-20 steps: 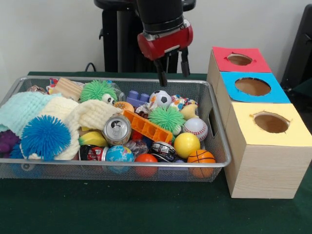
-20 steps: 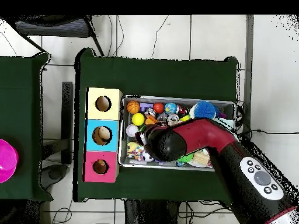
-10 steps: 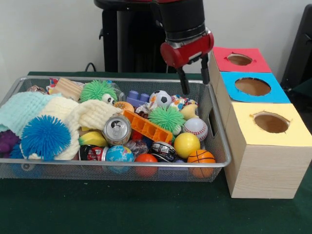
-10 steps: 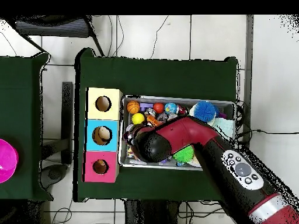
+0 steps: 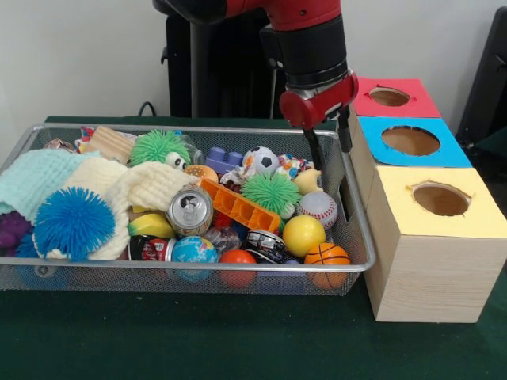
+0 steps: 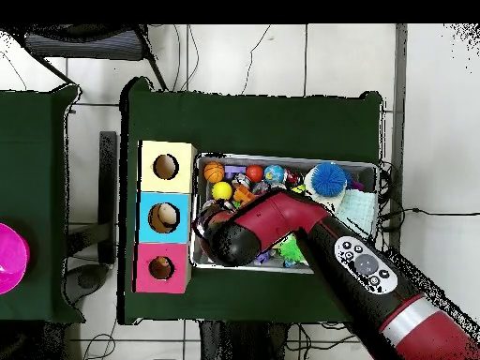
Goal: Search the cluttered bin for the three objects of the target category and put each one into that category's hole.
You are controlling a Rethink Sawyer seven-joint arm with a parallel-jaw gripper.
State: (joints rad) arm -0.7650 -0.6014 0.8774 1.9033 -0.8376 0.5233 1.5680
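A wire mesh bin point(image 5: 348, 190) is full of clutter. Near its right end lie a soccer ball point(image 5: 260, 160), a baseball point(image 5: 318, 208), a yellow ball point(image 5: 303, 235), a small basketball point(image 5: 326, 255) and a green spiky ball point(image 5: 271, 192). My gripper point(image 5: 330, 149) hangs open and empty over the bin's right rim, above and behind the baseball. Right of the bin stand three boxes with holes: red top point(image 5: 388, 96), blue top point(image 5: 410, 141), yellow top point(image 5: 440, 198). In the overhead view the arm's red head point(image 6: 230, 244) hides the fingers and covers the bin end nearest the blue box point(image 6: 164, 217).
The bin also holds a drink can point(image 5: 190, 210), an orange toy brick point(image 5: 238, 204), a blue spiky ball point(image 5: 74, 222), a second green spiky ball point(image 5: 158, 146) and cream knitted cloths point(image 5: 150, 184). A pink bowl point(image 6: 7, 258) sits on a separate table.
The gripper has travelled right across the back of the bin to its right rim beside the boxes and dropped a little. Nothing in the bin has moved.
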